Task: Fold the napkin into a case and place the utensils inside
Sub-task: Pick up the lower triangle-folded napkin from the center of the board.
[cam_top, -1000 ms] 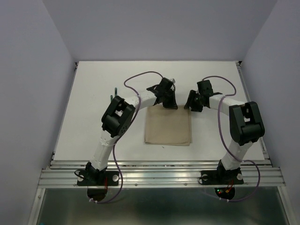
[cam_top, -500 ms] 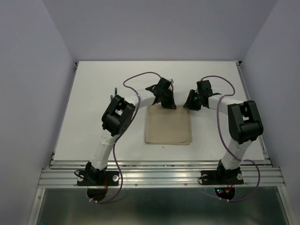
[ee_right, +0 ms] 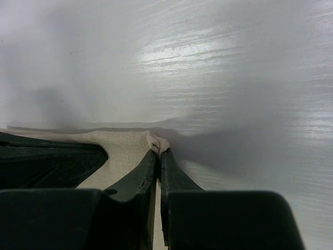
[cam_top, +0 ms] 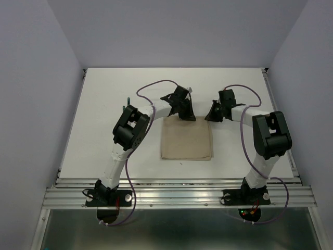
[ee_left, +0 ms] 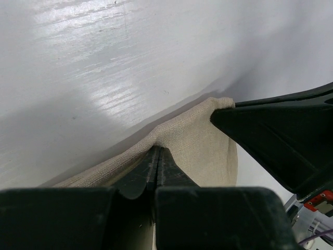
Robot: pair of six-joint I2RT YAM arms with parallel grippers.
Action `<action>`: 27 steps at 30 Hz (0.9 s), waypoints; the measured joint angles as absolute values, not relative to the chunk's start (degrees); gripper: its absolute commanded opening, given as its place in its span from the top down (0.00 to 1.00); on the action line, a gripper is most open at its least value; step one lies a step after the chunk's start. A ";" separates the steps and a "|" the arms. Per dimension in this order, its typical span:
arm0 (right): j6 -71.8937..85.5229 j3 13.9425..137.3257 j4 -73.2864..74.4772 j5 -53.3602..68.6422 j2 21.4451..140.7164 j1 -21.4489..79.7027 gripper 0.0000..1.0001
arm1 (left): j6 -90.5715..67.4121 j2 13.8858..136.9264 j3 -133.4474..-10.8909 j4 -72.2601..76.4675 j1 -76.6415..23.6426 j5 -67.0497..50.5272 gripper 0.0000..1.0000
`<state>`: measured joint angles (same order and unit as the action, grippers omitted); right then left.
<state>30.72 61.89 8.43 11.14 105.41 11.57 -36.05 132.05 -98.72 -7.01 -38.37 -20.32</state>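
- Your left claw (ee_left: 157, 155) is squeezed shut on the far edge of the napkin (cam_top: 186, 140). The cloth bunches into a little ridge right at its tips.
- Your right claw (ee_right: 158, 156) is pinched tight on the napkin's far right corner. Only a thin line shows between its two tips.
- The two claws sit near each other, side by side along that same edge.
- The rest of the napkin lies flat on the white table (cam_top: 104, 135), on the near side of both claws.
- You have one napkin and two claws.
- Of the utensils (cam_top: 126, 100), you can see only two thin green handle ends, well off to the left of your left claw. Your left arm (cam_top: 130, 130) hides the rest.
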 measured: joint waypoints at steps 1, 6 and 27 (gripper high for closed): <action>30.96 61.84 8.45 11.20 105.27 11.57 0.99 | -36.05 132.07 -98.70 -6.92 -38.37 -20.38 1.00; 31.99 61.23 8.45 12.62 103.31 11.57 0.99 | -36.05 132.11 -98.37 -6.24 -38.11 -20.78 1.00; 36.36 63.90 8.67 13.87 102.21 18.37 0.99 | -36.51 132.16 -96.44 -2.15 -37.74 -22.31 1.00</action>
